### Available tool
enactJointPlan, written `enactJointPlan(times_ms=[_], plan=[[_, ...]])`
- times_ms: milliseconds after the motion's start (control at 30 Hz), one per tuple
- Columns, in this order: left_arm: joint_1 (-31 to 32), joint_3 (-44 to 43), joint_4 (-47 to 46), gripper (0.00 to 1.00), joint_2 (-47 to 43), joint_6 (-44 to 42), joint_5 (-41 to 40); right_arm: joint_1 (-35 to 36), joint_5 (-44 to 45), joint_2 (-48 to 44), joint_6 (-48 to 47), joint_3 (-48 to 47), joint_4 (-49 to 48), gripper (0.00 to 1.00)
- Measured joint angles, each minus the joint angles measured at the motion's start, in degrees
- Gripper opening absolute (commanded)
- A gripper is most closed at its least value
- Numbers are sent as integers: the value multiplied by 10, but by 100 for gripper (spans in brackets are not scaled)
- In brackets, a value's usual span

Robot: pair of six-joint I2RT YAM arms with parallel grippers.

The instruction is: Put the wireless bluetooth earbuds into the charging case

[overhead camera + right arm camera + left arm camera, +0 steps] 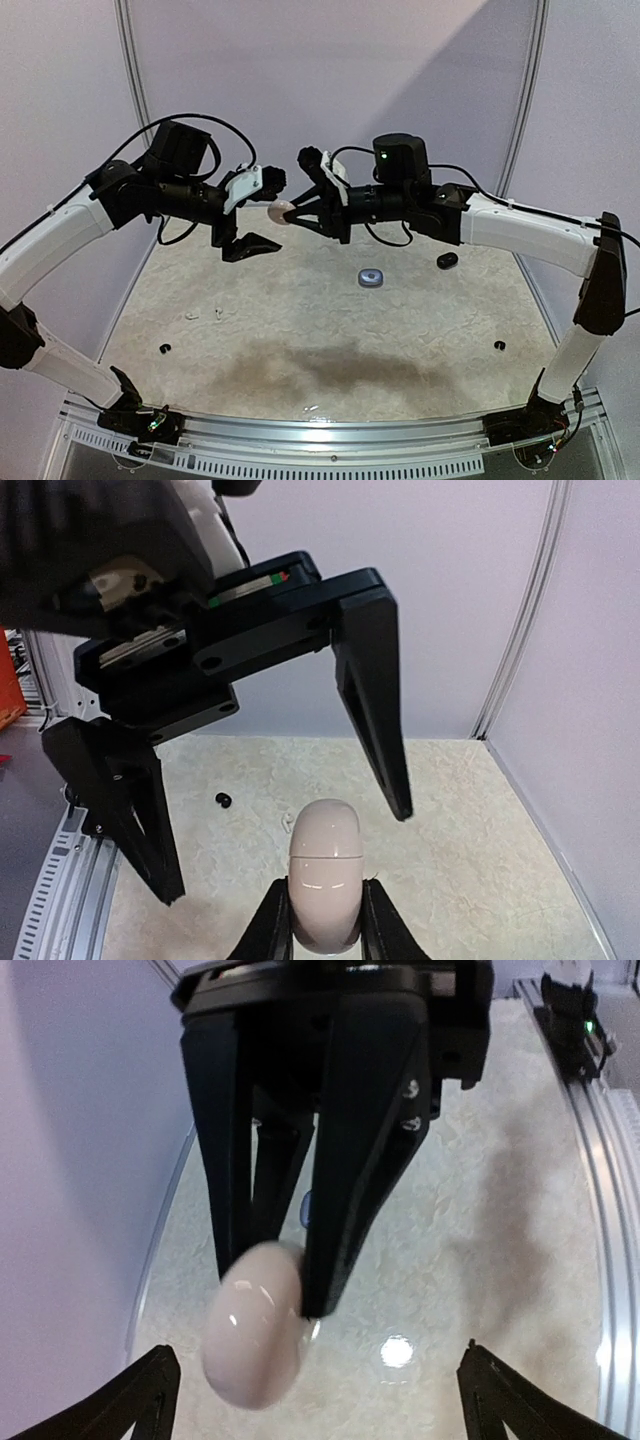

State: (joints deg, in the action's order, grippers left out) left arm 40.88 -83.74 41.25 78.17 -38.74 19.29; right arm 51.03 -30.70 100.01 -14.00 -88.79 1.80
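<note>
Currently, above the speckled table point(300, 330), the left gripper point(271, 212) has its fingers spread wide and touches nothing. The right gripper point(327, 920) pinches the lower end of a charging case point(324, 865) in the air: glossy, pinkish-white, egg-shaped, with a thin seam, closed. On the table lie a grey-blue case point(371, 278), a black case point(447, 261), two white earbuds point(204, 314) at the left, and two black buds point(165, 348) well apart.

A glossy, smooth, pinkish-white pebble-shaped plastic case point(323, 875) catches the light between matt black plastic fingers point(365, 1140), above a cream, mottled tabletop point(480, 1260) with a faint sheen.
</note>
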Motion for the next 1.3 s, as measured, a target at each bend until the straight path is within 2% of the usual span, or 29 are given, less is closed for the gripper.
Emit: enactJointPlan(times_ms=[100,267,367,533,633,700,800,900,1033,1067,1100,1200,1300], plan=[[-32,51,-48,95,-30,50,52,-17,-10,-24,58,62,-102,0],[-67,140,-173,69,-69,161,134,-42,-18,-45,164,129,-272,0],[-67,161,-273,64,-63,258,158,-42,-15,-45,211,150,-379,0],[-67,170,-466,60,-37,439,205,-37,-24,-37,279,162,-510,0],[-65,170,-558,57,-14,517,232,-34,-29,-27,306,160,-556,0],[-63,170,-597,50,-2,545,247,-31,-30,-20,318,160,-569,0],[-58,169,-633,33,5,572,261,-27,-32,-12,328,160,-575,0],[-53,166,-651,21,7,582,269,-26,-36,-11,333,160,-578,0],[-53,162,-668,0,7,577,280,-26,-45,-11,349,152,-586,0],[-53,161,-671,0,7,575,282,-26,-47,-11,352,150,-587,6],[-53,160,-671,0,7,575,284,-26,-48,-11,353,149,-588,19],[-53,155,-659,0,7,568,286,-26,-48,-11,353,149,-586,50],[-52,148,-617,0,6,546,287,-26,-40,-12,329,149,-551,64]])
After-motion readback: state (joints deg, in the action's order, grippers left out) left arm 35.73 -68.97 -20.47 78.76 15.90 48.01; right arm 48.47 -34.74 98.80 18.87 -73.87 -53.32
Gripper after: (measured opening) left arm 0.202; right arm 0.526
